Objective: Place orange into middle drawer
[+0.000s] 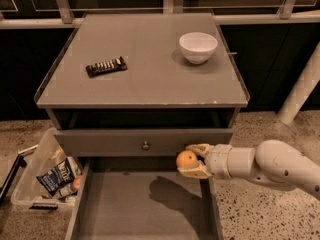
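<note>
The orange (186, 158) is a small round fruit held between the two fingers of my gripper (190, 159). The gripper reaches in from the right and hangs just above the far right corner of the middle drawer (125, 211), which is pulled out and shows a plain grey floor. The gripper's shadow falls on that floor. The drawer above it (120, 143), with a small round knob (145, 145), is shut and stands just behind the orange.
A white bowl (198, 47) and a dark snack bar (105, 66) lie on the cabinet top (150, 84). A clear bin (42, 176) with packets stands on the floor to the left. A white post (302, 89) rises at the right.
</note>
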{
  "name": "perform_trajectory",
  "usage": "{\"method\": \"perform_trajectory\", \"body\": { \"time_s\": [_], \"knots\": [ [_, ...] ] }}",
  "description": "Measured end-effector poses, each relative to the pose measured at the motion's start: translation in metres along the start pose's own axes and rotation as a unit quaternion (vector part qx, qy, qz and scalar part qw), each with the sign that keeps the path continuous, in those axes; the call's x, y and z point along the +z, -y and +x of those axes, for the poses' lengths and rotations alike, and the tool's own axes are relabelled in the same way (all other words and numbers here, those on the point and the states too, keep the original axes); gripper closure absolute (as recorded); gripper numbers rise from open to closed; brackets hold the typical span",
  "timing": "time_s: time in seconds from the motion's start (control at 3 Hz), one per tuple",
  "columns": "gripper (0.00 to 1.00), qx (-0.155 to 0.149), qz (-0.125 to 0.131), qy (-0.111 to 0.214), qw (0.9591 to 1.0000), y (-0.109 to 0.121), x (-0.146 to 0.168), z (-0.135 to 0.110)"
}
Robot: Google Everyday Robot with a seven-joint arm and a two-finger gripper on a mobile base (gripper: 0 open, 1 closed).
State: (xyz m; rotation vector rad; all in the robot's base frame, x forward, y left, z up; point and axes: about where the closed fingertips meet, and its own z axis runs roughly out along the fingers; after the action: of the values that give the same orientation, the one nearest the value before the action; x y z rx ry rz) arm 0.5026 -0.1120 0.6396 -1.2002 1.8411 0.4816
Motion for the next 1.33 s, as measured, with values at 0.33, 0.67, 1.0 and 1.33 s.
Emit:
{"method": "perform_trajectory", "body": {
  "time_s": [0.33, 0.67, 1.0, 1.33],
  "knots": [
    [1.00, 0.000, 0.000, 0.000, 1.0000, 0.000, 0.000, 0.000],
    [1.00, 0.012, -0.015, -0.002, 0.9998, -0.011, 0.012, 0.009],
    [1.00, 0.037, -0.043, -0.013, 0.9983, -0.031, 0.042, 0.035],
    [1.00, 0.056, -0.068, -0.020, 0.9959, -0.051, 0.074, 0.063]
  ]
}}
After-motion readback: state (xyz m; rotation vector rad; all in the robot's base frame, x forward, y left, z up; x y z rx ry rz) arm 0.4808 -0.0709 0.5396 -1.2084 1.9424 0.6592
